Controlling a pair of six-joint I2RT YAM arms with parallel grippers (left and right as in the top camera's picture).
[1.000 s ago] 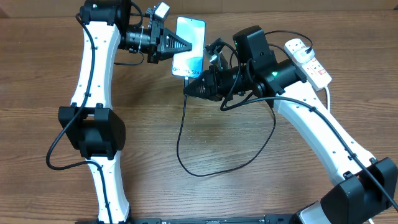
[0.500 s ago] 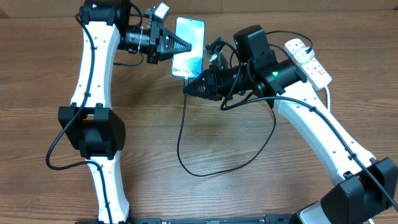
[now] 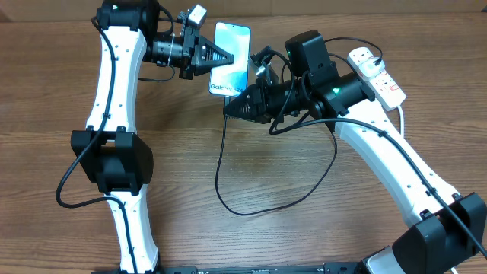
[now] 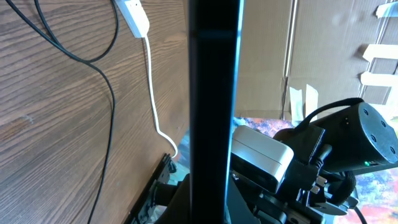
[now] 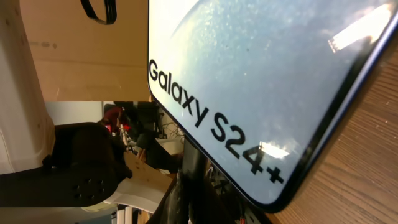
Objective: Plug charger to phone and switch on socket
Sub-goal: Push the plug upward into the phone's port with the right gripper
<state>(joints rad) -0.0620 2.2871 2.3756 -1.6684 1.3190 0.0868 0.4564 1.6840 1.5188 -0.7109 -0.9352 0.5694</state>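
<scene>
One phone (image 3: 233,38) in left gripper (image 3: 227,55); right gripper (image 3: 228,109) holds charger (image 3: 218,161) beneath.

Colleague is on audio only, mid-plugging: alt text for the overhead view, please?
The left gripper holds the lit phone by its side edge over a wooden table, while the right gripper meets the phone's lower end, the charger cable trailing from it in a loop. The white socket lies at far right.
</scene>
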